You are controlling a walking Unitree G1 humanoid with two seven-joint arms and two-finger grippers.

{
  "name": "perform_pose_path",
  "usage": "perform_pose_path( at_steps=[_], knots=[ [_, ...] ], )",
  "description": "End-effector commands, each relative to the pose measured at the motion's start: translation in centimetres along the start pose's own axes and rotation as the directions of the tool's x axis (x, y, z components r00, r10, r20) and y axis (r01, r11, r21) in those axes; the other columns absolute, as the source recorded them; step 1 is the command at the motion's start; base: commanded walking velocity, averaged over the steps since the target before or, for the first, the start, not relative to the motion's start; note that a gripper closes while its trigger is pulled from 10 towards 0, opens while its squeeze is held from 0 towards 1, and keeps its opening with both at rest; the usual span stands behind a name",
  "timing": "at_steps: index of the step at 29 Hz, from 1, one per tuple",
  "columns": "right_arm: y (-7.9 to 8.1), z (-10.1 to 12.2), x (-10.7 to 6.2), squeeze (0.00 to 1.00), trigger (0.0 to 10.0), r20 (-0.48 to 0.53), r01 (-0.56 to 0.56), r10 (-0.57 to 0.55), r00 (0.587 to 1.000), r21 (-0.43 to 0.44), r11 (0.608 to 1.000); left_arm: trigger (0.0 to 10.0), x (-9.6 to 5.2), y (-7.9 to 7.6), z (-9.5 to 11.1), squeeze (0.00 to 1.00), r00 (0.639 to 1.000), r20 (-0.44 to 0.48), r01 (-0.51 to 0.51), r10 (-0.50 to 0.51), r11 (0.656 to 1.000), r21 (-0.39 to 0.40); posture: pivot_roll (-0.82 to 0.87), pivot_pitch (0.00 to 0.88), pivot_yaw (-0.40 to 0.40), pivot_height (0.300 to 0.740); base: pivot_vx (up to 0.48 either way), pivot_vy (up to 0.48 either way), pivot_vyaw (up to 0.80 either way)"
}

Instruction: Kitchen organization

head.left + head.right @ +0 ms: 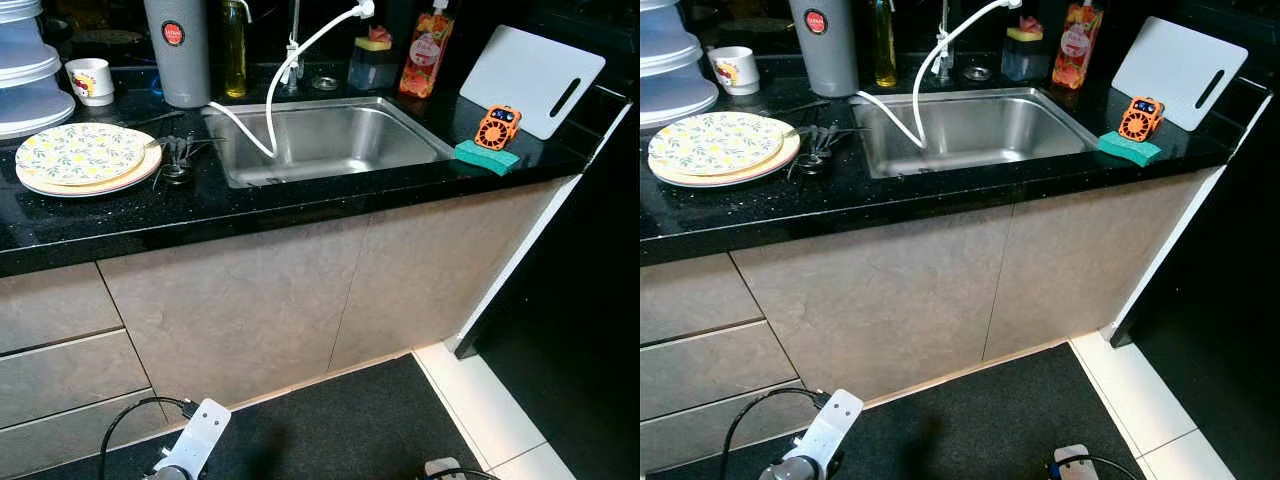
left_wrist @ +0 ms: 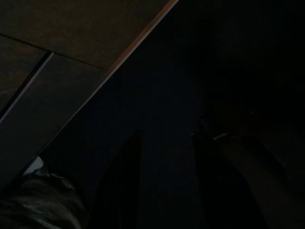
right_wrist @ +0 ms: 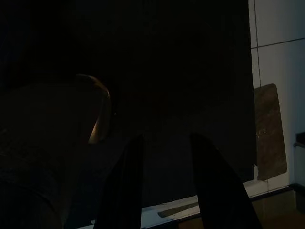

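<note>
Two stacked plates (image 1: 82,157), the top one patterned with yellow flowers, lay on the black counter (image 1: 250,205) to the left of the steel sink (image 1: 330,140). Between plates and sink: a small cluster of dark utensils (image 1: 178,158). Behind the sink's left corner stood a grey canister (image 1: 179,50) and a bottle of yellow oil (image 1: 235,48); further left of those, a white mug (image 1: 90,80). A white hose (image 1: 275,95) curved from the tap down into the sink. Behind the sink's right corner: an orange-red bottle (image 1: 427,52). To the right of the sink: a green sponge (image 1: 487,156) with a small orange gadget (image 1: 497,127) on it, and a white cutting board (image 1: 532,78) leaning behind them.

My left gripper (image 2: 167,191) hung low before the cabinet fronts below the sink, over a dark mat, fingers apart and holding nothing. My right gripper (image 3: 164,186) likewise hung idle, fingers parted, nothing between them.
</note>
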State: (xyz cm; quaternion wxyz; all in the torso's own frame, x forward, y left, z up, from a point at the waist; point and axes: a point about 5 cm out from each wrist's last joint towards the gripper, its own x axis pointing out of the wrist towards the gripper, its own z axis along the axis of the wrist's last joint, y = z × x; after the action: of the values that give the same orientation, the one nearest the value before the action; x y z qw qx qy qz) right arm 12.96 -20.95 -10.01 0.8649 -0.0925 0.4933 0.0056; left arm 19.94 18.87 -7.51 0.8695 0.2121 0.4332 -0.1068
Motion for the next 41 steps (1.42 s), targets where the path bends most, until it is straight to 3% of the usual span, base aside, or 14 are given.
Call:
perform_pose_path(
  at_steps=[1, 22, 41],
  knots=[
    [-0.2, -0.5, -0.1, 0.00, 10.0, -0.019, 0.006, -0.006, 1.000, 0.007, 1.000, 10.0, 0.0, -0.7, -0.4, 0.00, 1.000, -0.014, 0.026, -0.026, 1.000, 0.011, -0.01, 0.000, -0.046, 0.740, 0.000, 0.000, 0.00],
    [0.0, -0.9, -0.2, 0.00, 10.0, -0.019, 0.013, -0.013, 1.000, 0.021, 1.000, 10.0, -0.2, -1.3, -1.0, 0.00, 0.999, -0.023, 0.046, -0.045, 0.999, 0.029, -0.02, 0.000, -0.021, 0.740, 0.000, 0.000, 0.00],
    [0.3, 0.9, 0.2, 0.00, 10.0, 0.033, 0.005, -0.005, 0.999, 0.018, 1.000, 10.0, -0.2, -1.5, -1.2, 0.00, 0.999, -0.023, 0.042, -0.041, 0.998, 0.040, -0.01, 0.000, -0.021, 0.740, 0.000, 0.000, 0.00]
  ],
)
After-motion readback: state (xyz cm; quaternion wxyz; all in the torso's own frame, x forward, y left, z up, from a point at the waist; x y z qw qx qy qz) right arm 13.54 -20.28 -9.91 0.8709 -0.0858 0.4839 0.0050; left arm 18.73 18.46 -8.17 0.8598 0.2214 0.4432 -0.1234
